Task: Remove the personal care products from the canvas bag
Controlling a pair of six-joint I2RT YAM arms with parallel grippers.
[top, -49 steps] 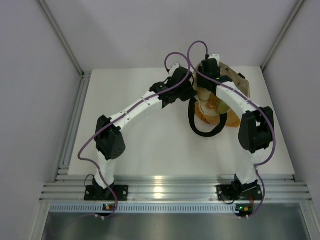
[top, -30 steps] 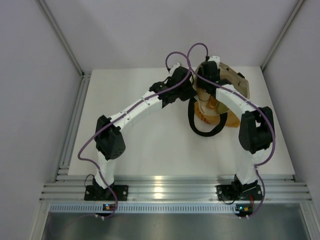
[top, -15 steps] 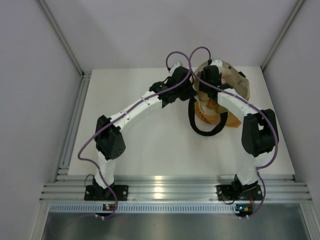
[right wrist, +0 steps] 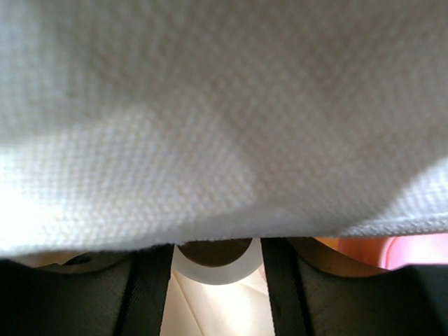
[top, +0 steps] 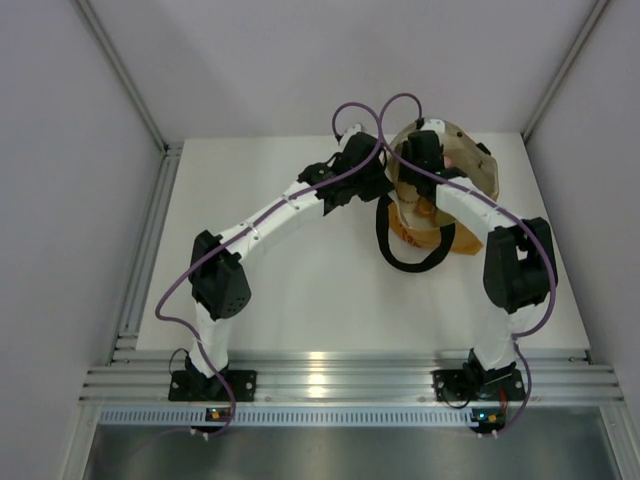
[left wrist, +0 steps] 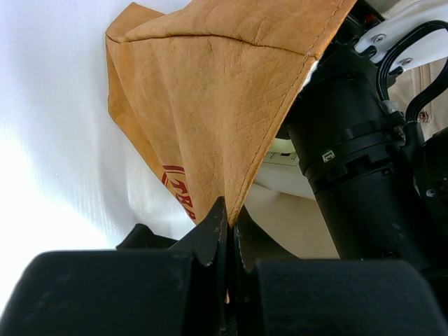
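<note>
**Retrieval from bag: right arm reaching in**

Tan-mustard canvas bag (top: 470, 170) lies at the back of the white bench (top: 300, 290), right of centre, mouth lifted open.

- **Left gripper** (left wrist: 228, 218): jaws pressed together, pinching the bag's rim at a folded corner and tenting the cloth upward.
- **Right gripper** (right wrist: 215, 253): down inside the bag. Cream woven lining (right wrist: 224, 119) drapes over most of its camera.
- **Between the fingers:** a pale round item (right wrist: 212, 269), cap or jar rim, sits between the black fingers (right wrist: 147, 287) and seems to touch both. Cannot tell whether the jaws have clamped it.
- **Beside it:** a pink and orange shape (right wrist: 409, 250) just to its right, likely another product.

The only products seen are inside the bag, so the task is judged to be early.

**Doing the step well (judgement)**
- The left pinch should hold the rim high and taut, so the lining lifts off the right fingers.
- The right jaws should close squarely across the round item's widest part.
- Lift straight up through the mouth, clear of the black loop handle (top: 400, 262).
- Risks: the item looks small, smooth and curved, so it may slip. Loose lining could get caught in the grip.

**Materials**
- Outer canvas is coarse and creased with a leathery grain, and carries a red print (left wrist: 180, 192).
- Lining is a finer weave and limp.
- Handle is a flat black strap.
</note>
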